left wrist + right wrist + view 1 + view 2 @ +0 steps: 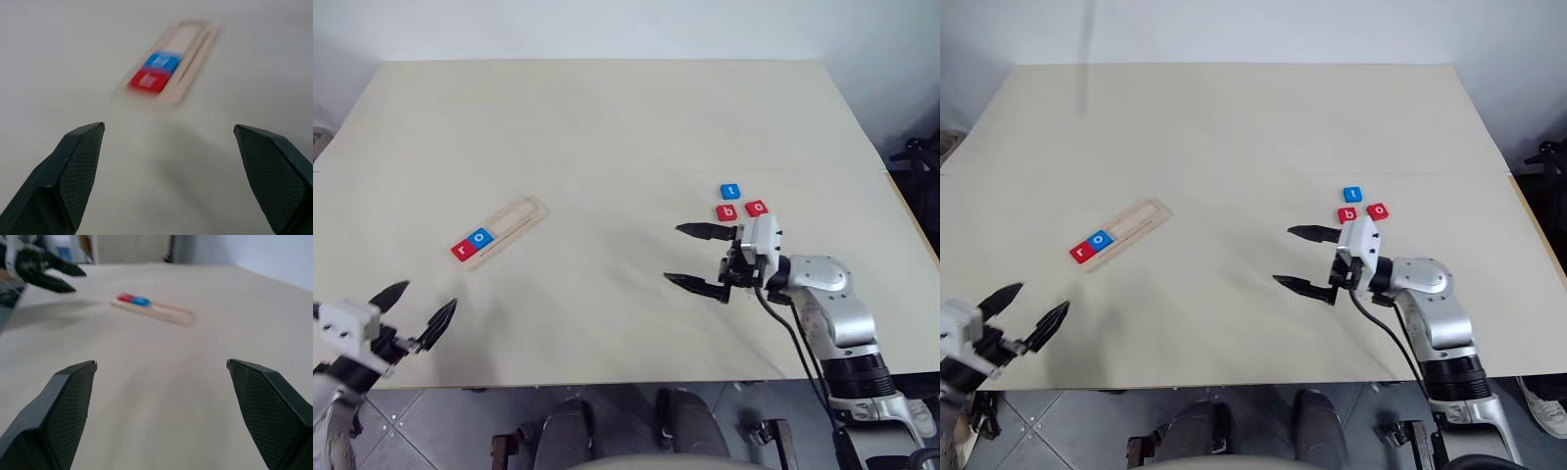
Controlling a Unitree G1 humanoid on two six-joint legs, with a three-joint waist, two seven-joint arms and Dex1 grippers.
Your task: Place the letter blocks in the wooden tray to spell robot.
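Observation:
The wooden tray [502, 231] lies slanted on the table's left half, holding a red "r" block [462, 249] and a blue "o" block [481, 236] at its near end. Three loose letter blocks sit right of centre: a blue "t" [731, 191], a red "b" [727, 211] and a red "o" [757, 208]. My right gripper [690, 256] is open and empty, pointing left, just in front of those three blocks. Over the near left table edge my left gripper [418, 307] hangs open and empty, short of the tray.
The pale table [607, 127] stretches wide and bare behind the tray and blocks. Its right edge [913, 211] runs well to the right of the loose blocks. A black cable [783, 328] trails from my right wrist.

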